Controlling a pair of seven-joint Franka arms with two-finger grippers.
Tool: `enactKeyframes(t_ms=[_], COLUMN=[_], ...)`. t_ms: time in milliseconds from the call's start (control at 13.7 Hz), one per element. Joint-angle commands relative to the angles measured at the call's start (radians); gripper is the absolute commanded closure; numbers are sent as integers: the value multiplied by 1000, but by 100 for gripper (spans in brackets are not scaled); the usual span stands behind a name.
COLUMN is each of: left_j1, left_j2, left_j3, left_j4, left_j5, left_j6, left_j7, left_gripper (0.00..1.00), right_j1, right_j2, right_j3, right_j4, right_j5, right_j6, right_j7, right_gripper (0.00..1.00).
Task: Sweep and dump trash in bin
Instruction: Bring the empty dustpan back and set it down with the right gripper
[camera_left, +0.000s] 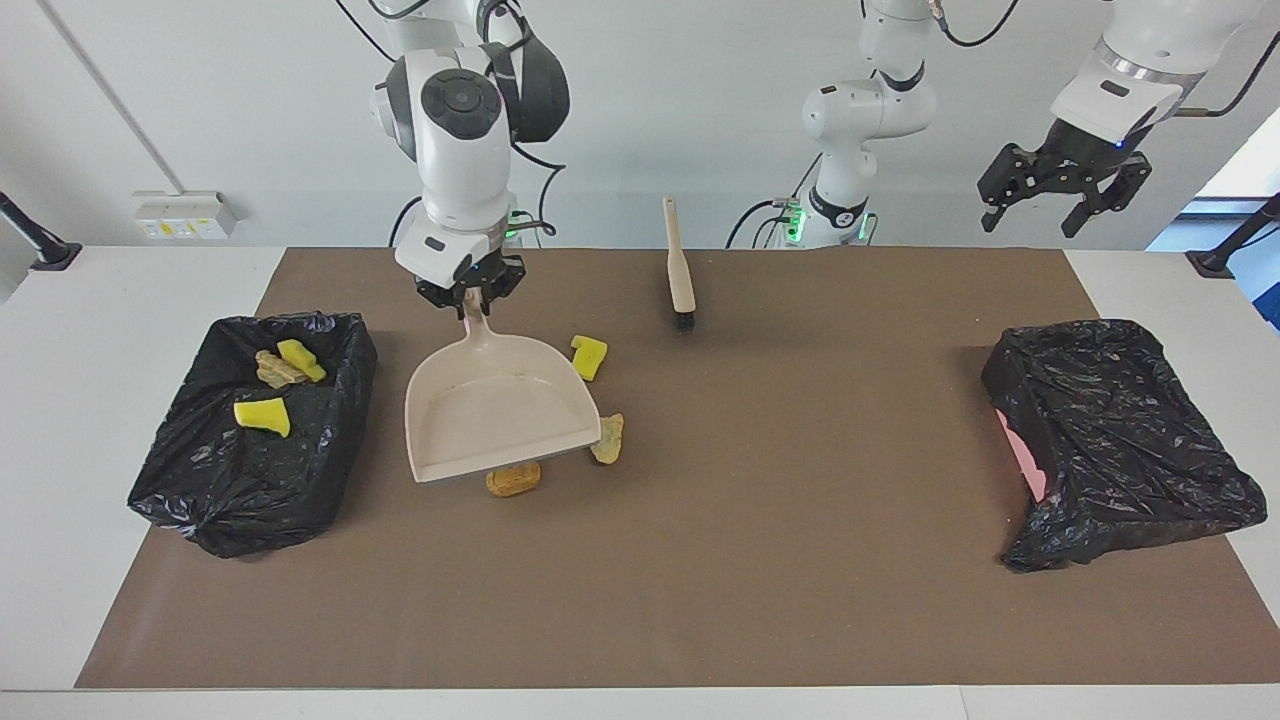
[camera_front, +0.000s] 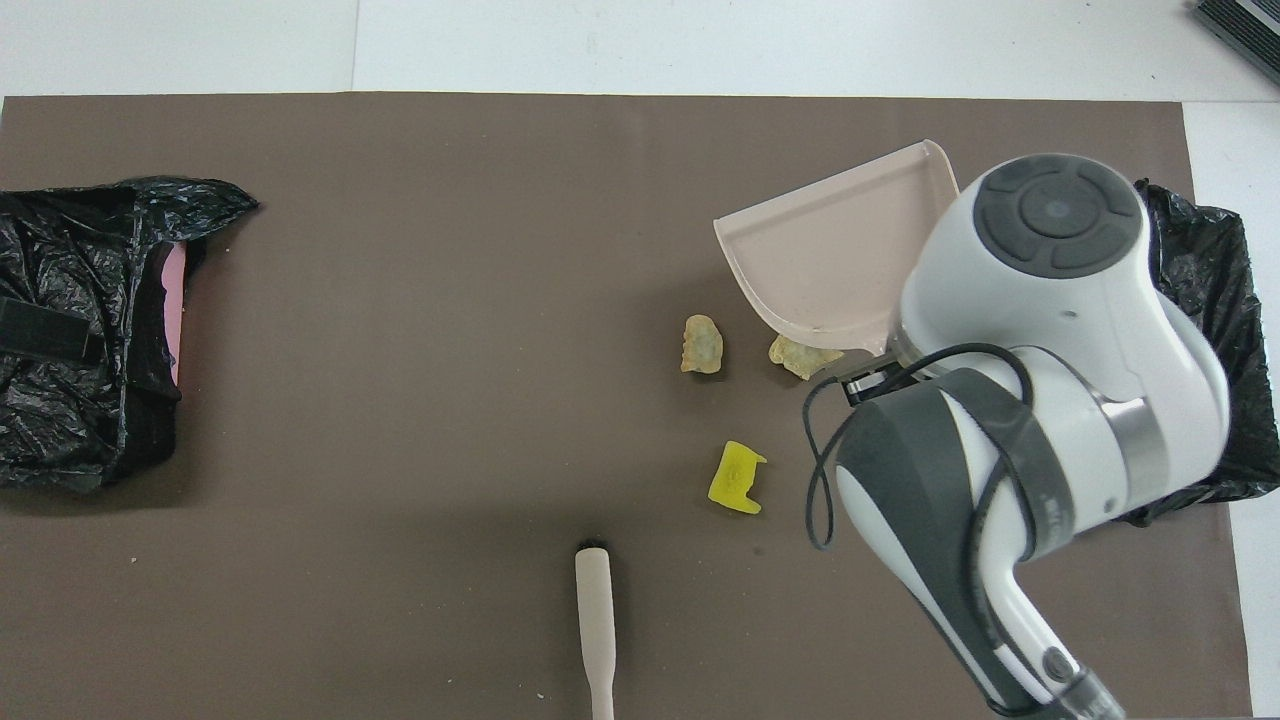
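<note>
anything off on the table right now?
Yes. The bin at the left arm's end stands upright, pink wall showing through the bag. Four scraps remain on the mat: a yellow sponge, two tan chunks and an orange lump, partly under the raised dustpan.

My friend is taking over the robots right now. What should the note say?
Right gripper: shut on the dustpan handle, holding the pan over the scraps on the mat.
Left gripper: open, empty, waiting up above its end of the table.
Done: three scraps, among them a yellow sponge piece, lie in the bin at the right arm's end.
Left: the yellow sponge piece, two tan chunks and the orange-brown lump are on the mat. The brush lies untouched, nearer the robots.
</note>
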Motion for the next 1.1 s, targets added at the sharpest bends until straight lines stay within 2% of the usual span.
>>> enactKeyframes(t_ms=[0, 366, 512, 659, 879, 1025], left_j1=[-2, -4, 2, 4, 1, -4], left_j2=[-27, -31, -33, -34, -34, -34], left_j3=[0, -5, -3, -3, -3, -3], left_j4=[-31, -39, -41, -41, -41, -39], left_j5=[13, 13, 13, 13, 13, 13], left_j6=[-9, -10, -9, -9, -9, -13], left_j7=[6, 19, 19, 19, 6, 4], left_gripper=[0, 0, 0, 0, 0, 0], right_j1=[30, 122, 129, 188, 280, 312], right_j2=[104, 289, 334, 380, 531, 579], right_j3=[-5, -5, -4, -5, -5, -5], right_j4=[124, 305, 330, 339, 459, 487], right_j5=[88, 111, 197, 198, 195, 198], right_j6=[6, 107, 171, 237, 351, 399], right_j7=[167, 411, 445, 483, 589, 601], right_gripper=[100, 100, 100, 100, 100, 100])
